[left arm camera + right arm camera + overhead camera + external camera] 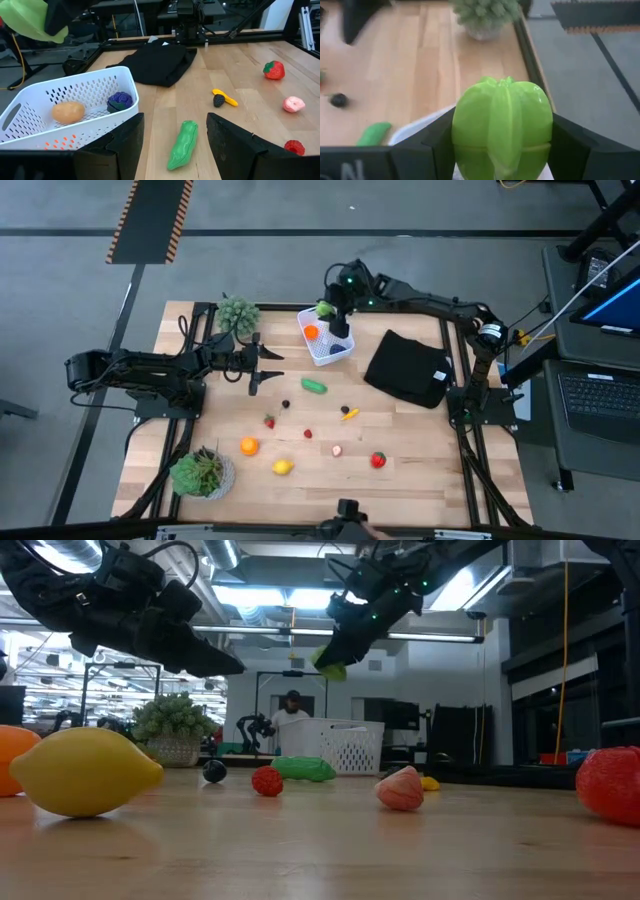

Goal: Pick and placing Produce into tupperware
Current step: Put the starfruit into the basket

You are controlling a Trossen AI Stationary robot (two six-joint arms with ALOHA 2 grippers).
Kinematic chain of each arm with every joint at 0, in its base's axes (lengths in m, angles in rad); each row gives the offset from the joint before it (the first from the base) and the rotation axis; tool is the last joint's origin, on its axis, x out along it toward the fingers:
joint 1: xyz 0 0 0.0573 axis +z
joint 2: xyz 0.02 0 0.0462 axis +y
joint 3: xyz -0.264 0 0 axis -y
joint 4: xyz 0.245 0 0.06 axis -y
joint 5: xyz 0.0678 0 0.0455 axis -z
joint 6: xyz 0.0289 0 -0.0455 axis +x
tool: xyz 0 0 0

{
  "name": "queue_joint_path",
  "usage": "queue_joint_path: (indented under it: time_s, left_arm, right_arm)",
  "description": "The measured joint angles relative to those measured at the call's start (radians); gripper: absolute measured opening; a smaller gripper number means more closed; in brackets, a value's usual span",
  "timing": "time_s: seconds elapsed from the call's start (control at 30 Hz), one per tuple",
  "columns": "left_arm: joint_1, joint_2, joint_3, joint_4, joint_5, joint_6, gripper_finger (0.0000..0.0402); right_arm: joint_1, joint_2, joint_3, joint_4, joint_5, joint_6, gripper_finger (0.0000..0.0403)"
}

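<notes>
Above tupperware [328,346], right pincer [326,311] clamped on green star-shaped fruit [502,127]. Tub directly beneath it, orange and purple pieces already inside. Lower first, release over bare corner. Left pincer [268,366] apart, idle, beside tub.

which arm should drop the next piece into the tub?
Right, likely. The right claw already grips the green fruit above the white tub. The left claw is open, holding nothing.
</notes>
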Motion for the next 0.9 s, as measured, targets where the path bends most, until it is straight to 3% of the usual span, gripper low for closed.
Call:
queue_joint_path:
  time_s: [0.17,0.7,0.9]
  left_arm:
    - [0.000,0.000,0.000,0.000,0.000,0.000,0.0206]
    - [0.000,0.000,0.000,0.000,0.000,0.000,0.0206]
    - [0.000,0.000,0.000,0.000,0.000,0.000,0.0206]
  right_arm:
    - [-0.006,0.000,0.031,-0.104,0.042,0.000,0.0234]
    - [-0.027,0.008,0.032,-0.135,0.040,0.021,0.0234]
    - [-0.014,0.084,0.033,-0.131,0.039,0.012,0.0234]
